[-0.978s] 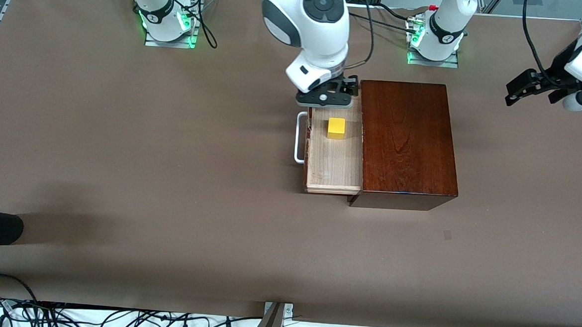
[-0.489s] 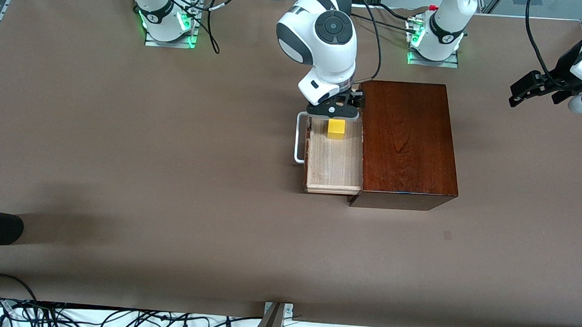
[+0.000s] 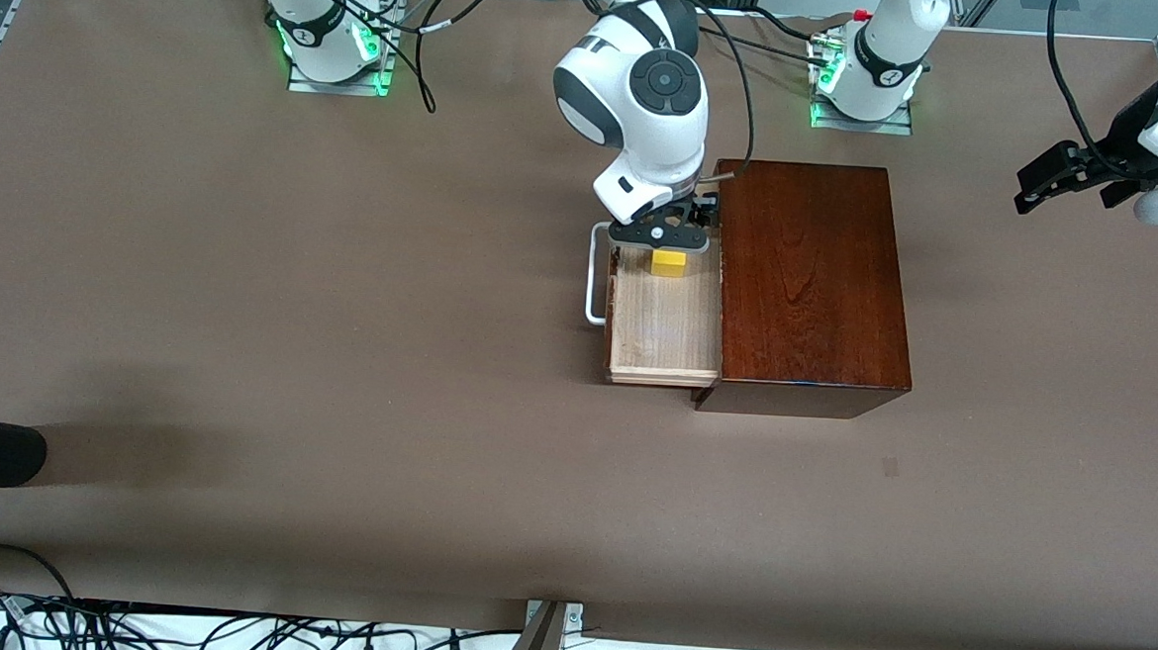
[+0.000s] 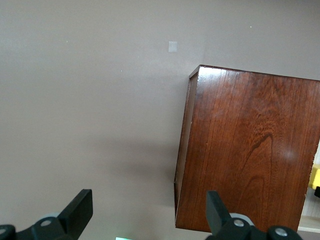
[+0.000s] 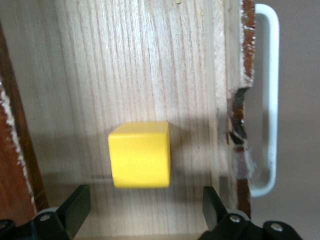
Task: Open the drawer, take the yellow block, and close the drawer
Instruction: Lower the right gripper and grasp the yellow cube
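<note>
Yellow block [image 3: 668, 262] [image 5: 140, 154] is seen on the floor of the pulled-out drawer [image 3: 663, 320] [image 5: 150, 75], between the 2 wide-spread, untouching fingers of the right gripper [image 3: 661, 238] [image 5: 142, 210]. The left gripper [image 3: 1062, 179] [image 4: 150, 215] is held spread wide, waiting beside the mahogany box [image 3: 809, 283] [image 4: 250, 150].

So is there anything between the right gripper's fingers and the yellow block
No. In the right wrist view the right gripper is open over the drawer, and only bare drawer floor lies between its fingers and the block.
</note>
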{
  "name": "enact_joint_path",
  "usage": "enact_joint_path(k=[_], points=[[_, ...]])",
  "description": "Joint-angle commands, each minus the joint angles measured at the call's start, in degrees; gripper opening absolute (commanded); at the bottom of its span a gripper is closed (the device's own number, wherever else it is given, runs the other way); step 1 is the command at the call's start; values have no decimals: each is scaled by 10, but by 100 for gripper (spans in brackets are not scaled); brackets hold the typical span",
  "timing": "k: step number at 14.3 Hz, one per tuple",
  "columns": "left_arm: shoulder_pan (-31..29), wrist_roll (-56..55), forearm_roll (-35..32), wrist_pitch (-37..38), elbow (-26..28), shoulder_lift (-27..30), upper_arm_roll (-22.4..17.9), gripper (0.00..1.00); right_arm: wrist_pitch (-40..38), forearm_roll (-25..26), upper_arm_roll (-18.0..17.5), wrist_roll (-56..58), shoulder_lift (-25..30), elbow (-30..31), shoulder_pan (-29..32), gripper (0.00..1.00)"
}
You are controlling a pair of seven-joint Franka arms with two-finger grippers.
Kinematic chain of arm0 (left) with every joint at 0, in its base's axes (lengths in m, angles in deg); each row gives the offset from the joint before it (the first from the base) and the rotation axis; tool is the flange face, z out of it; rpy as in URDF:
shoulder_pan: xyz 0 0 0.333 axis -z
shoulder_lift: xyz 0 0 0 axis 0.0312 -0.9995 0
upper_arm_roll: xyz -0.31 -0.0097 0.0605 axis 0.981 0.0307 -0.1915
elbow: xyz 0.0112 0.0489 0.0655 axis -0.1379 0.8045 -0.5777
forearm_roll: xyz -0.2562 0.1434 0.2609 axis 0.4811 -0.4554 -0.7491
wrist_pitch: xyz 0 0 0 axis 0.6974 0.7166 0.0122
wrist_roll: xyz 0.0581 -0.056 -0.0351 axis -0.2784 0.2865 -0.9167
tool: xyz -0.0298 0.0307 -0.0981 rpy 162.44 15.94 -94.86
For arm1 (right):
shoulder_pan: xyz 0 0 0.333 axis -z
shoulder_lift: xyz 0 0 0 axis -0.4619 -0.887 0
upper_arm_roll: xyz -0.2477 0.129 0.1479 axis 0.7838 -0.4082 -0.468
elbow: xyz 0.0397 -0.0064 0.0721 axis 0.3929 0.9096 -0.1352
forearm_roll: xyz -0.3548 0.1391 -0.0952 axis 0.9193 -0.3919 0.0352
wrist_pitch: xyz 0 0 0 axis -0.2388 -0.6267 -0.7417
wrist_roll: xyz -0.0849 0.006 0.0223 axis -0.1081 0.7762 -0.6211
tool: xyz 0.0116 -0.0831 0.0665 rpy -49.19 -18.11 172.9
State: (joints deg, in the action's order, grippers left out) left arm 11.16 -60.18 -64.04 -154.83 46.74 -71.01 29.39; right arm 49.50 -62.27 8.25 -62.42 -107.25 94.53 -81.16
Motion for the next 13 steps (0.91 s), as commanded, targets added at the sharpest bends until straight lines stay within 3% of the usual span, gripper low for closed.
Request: enact_joint_path(k=[1, 6, 7, 8, 11, 13], points=[[-5, 9, 11, 12, -18, -7, 3, 100, 26, -3, 5, -20, -26, -23, -4, 99], [-5, 9, 11, 12, -18, -7, 3, 100, 47, -3, 6, -30, -56, -44, -4, 98], [-5, 9, 11, 12, -18, -7, 4, 100, 49, -3, 6, -30, -57, -44, -3, 93], [-5, 9, 11, 12, -18, -7, 4, 100, 49, -3, 6, -29, -57, -44, -2, 83], [-5, 8, 11, 12, -18, -7, 3, 100, 46, -5, 6, -28, -57, -45, 1, 36], [-5, 8, 11, 12, -18, -7, 4, 100, 44, -5, 6, -28, -57, -45, 3, 22]])
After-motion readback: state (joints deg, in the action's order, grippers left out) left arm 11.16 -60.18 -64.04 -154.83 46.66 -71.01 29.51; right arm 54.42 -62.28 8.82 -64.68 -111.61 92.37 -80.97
